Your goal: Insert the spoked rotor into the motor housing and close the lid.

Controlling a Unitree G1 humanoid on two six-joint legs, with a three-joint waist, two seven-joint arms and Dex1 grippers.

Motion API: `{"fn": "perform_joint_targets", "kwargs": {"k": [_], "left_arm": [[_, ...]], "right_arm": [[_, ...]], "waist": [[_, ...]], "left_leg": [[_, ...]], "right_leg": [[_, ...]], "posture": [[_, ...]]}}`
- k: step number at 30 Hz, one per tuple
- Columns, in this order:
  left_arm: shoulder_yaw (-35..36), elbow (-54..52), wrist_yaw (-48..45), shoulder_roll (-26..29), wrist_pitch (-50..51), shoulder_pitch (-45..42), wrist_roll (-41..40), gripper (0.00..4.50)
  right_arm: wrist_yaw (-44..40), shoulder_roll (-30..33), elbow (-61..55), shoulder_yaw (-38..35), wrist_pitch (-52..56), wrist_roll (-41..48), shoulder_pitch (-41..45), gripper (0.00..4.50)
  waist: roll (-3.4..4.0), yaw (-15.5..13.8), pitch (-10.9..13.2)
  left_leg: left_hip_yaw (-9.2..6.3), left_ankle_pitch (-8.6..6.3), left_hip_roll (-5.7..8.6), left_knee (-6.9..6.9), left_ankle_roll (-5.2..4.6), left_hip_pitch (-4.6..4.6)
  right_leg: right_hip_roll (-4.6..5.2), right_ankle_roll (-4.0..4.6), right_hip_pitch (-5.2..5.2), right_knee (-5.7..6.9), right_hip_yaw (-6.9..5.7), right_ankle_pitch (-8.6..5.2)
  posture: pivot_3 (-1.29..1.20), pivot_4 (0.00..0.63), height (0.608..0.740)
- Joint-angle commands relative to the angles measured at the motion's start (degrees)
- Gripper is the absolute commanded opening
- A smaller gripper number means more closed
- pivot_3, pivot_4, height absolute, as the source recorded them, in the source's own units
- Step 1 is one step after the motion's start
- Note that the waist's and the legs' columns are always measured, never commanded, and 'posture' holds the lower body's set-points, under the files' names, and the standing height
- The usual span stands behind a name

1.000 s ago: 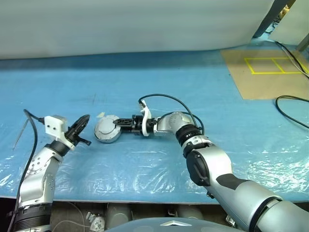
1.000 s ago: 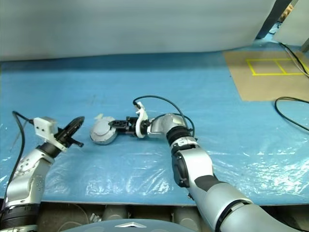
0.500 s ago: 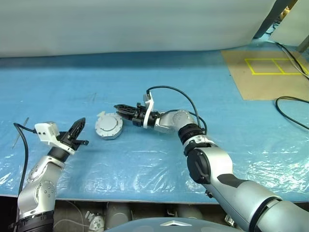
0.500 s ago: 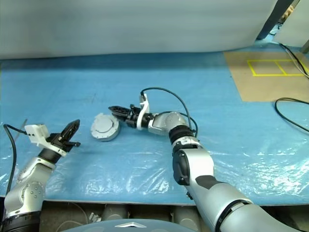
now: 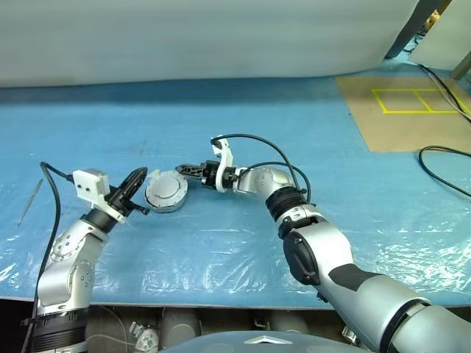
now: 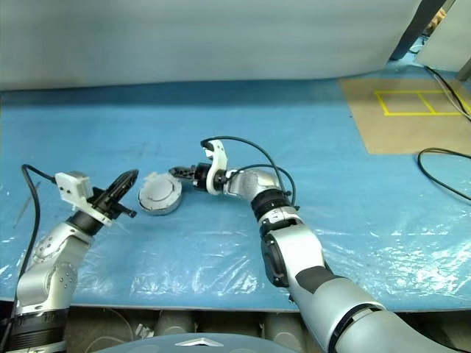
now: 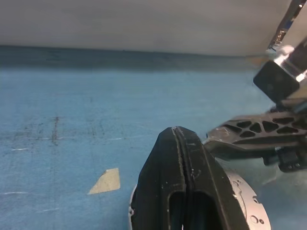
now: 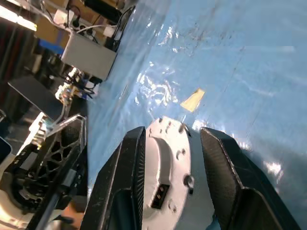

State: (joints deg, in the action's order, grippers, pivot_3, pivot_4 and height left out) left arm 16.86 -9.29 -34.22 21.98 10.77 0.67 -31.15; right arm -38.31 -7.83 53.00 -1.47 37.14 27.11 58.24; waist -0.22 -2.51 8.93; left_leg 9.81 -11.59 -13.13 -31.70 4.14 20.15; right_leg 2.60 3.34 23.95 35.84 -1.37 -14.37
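The housing (image 5: 166, 192) lies flat on the blue sheet (image 5: 309, 132), a round silver disc-like body with its closed, bolted face turned up and slightly toward the robot. Being round, it has no long axis in plan; its short axis stands roughly upright. Windings or spokes cannot be made out from here.

The right claw (image 5: 184, 170) hangs just beyond the housing's far right edge, pointing toward the robot's left and about level. Its two black fingers (image 8: 125, 177) stand apart with nothing between them; in the right wrist view the housing's face, with small screws and a dark rectangular slot, shows through the gap. Whether the tips touch the rim cannot be told.

The left claw (image 5: 137, 179) sits just to the housing's left, pointing up and toward it, its fingers (image 7: 184, 163) pressed together and empty. Its tip is close to the rim but seems apart from it.

A small tan scrap (image 7: 105, 180) lies on the sheet just beyond the housing.
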Motion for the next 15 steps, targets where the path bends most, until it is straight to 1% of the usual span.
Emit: {"fn": "perform_joint_targets", "kwargs": {"k": [1,5,9,10,11,15], "left_arm": [[1.6,-0.7,-0.3,0.4,-2.7,0.5,0.4,0.0],[3.5,-0.9,-0.5,0.9,-4.3,2.3,0.3,0.0],[3.9,-3.0,-2.2,2.4,-6.7,6.4,2.2,0.0],[3.8,-3.6,-2.5,2.7,-7.3,7.4,2.7,0.0],[3.7,-4.4,-2.7,2.8,-7.7,8.3,2.9,0.0],[3.5,-8.6,-2.8,2.9,-9.0,13.0,4.0,0.0]], "right_arm": [[-2.5,-8.6,-7.0,2.6,-5.0,-0.4,-2.1,1.82],[-5.6,-8.0,-12.4,7.7,-10.0,-2.5,-2.2,1.82],[-8.8,-6.7,-13.4,17.8,-15.9,-9.8,-2.4,1.82],[-9.2,-6.5,-12.9,19.7,-17.7,-11.5,-2.4,2.2],[-9.7,-6.4,-12.3,21.1,-19.1,-12.7,-2.5,2.43],[-8.6,-6.4,-7.1,26.7,-26.4,-19.3,-2.0,3.74]], "waist": [[-0.01,0.0,0.0],[-0.02,0.2,0.0],[-0.07,0.3,0.0],[-0.09,0.3,0.0],[-0.1,0.3,0.0],[-0.19,0.2,0.0]], "left_leg": [[0.0,0.0,0.0,0.0,0.01,0.0],[0.0,-0.02,0.0,-0.01,0.03,0.0],[-0.01,-0.03,-0.05,-0.01,0.04,-0.01],[-0.01,-0.04,-0.09,-0.01,0.05,-0.01],[-0.01,-0.04,-0.12,-0.01,0.05,0.0],[-0.01,-0.05,-0.15,-0.04,0.07,-0.01]], "right_leg": [[0.0,0.0,0.0,0.01,0.0,0.0],[0.0,-0.01,0.0,0.01,0.01,0.01],[-0.07,-0.01,-0.01,0.0,0.01,0.01],[-0.1,-0.01,-0.01,0.0,0.0,0.01],[-0.13,-0.01,0.0,-0.01,0.0,0.01],[-0.13,0.0,-0.05,-0.03,0.0,0.0]], "posture": [[0.0,0.15,0.74],[0.0,0.15,0.74],[0.0,0.15,0.74],[0.0,0.15,0.74],[0.0,0.15,0.74],[0.0,0.15,0.74]]}}
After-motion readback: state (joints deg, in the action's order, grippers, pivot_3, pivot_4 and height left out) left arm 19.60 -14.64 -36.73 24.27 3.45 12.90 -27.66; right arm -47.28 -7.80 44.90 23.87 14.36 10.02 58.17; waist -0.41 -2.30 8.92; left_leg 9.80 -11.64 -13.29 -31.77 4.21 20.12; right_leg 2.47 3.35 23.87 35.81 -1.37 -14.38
